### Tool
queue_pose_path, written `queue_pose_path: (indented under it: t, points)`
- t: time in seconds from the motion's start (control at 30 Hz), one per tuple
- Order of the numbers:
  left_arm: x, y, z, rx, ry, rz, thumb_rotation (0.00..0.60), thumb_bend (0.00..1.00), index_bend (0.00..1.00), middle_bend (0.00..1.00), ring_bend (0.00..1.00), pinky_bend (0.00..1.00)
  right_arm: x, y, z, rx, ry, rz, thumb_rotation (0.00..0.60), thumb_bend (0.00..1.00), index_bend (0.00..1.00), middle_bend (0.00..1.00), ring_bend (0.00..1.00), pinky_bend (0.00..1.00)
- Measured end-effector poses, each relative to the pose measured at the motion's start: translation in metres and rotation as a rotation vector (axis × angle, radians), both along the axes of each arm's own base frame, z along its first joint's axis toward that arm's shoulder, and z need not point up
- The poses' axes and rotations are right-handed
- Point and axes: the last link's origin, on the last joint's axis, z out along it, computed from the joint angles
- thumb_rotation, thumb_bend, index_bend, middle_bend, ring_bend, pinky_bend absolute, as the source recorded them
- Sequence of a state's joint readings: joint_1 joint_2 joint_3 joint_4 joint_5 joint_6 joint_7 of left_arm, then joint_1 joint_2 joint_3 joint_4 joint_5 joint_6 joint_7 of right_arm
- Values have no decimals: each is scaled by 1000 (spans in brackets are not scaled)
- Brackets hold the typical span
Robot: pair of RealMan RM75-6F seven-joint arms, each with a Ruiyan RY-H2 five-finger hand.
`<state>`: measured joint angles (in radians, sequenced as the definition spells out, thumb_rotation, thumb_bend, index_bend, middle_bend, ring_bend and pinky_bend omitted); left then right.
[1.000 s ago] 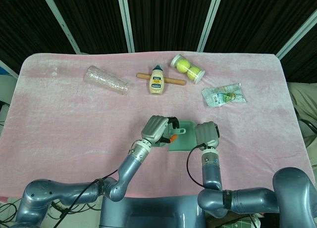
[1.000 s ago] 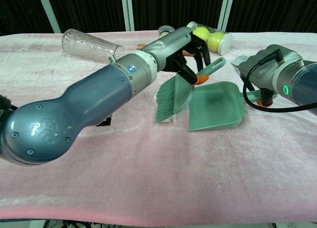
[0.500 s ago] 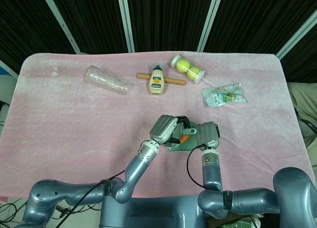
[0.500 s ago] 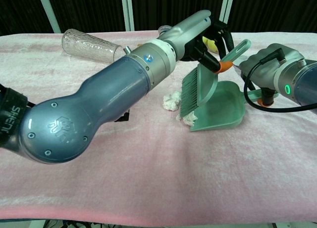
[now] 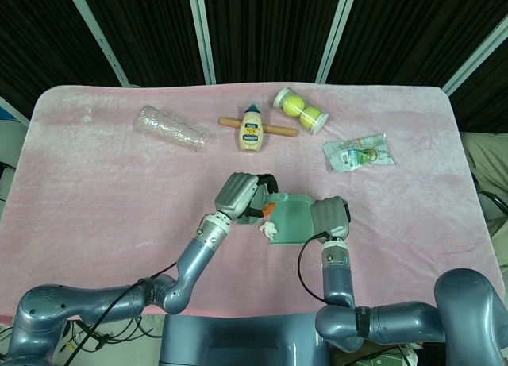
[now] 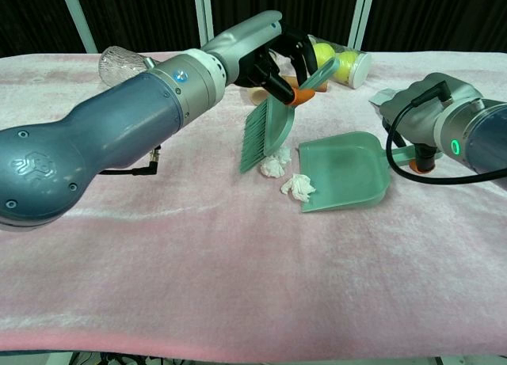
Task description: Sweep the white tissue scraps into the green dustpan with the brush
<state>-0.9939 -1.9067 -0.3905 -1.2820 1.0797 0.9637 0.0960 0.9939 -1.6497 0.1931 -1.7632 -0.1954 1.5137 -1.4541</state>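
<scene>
Green plastic marks both tools here: the brush (image 6: 268, 127) hangs from the left hand (image 6: 273, 55), and the green dustpan (image 6: 346, 171) lies flat on the pink cloth of the counter (image 6: 238, 286). The left hand's fingers (image 6: 305, 48) are curled round the brush's handle, holding it tilted so the bristles point down and toward the pan's open lip, an angle that suits a short drag toward the pan. The bristle tips sit just beside one tissue scrap (image 6: 274, 166) that lies on the cloth outside the pan. A second scrap (image 6: 299, 187) rests right at the pan's front edge, partly over the lip as far as the chest view shows.

The right hand (image 6: 424, 115) is at the pan's far side, by its handle, seemingly to keep the pan from sliding when the brush pushes against it. Whether its fingers are closed on the handle cannot be told, since the hand's body hides them in both views.

The pan's mouth faces the brush, so the sweep has a straight line in. My judgement is that the job is midway, with both scraps yet to go fully in.

Further back on the counter, well apart from the work, lie a clear ribbed glass (image 5: 171, 129), a mayonnaise bottle (image 5: 252, 129) beside a wooden stick (image 5: 279, 130), a tube of tennis balls (image 5: 302, 110) and a snack packet (image 5: 359, 152).
</scene>
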Motion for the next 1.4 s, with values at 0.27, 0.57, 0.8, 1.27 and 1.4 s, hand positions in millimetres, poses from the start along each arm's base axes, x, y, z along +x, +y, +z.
queue_pose_path:
  t: [0.27, 0.57, 0.8, 1.27, 1.4]
  points:
    - [2, -4, -15, -26, 3, -1, 600, 450, 657, 715, 886, 988, -1, -1, 0, -4, 2, -9, 600, 451, 739, 685, 723, 748]
    - [12, -12, -39, -60, -3, -9, 600, 450, 657, 715, 886, 988, -3, -3, 3, -9, 1, -15, 600, 451, 739, 685, 723, 747]
    - [35, -21, -50, -84, -54, -39, 600, 450, 656, 715, 886, 988, -4, -3, 5, -10, -3, -20, 600, 451, 739, 684, 723, 748]
    - [73, -35, -55, -97, -127, -111, 600, 450, 653, 709, 886, 988, -7, 0, 3, -3, -4, -26, 600, 451, 739, 684, 723, 748]
    - [75, -35, -52, -99, -159, -113, 600, 450, 652, 709, 886, 988, -7, 0, 3, -5, -7, -27, 600, 452, 739, 684, 723, 748]
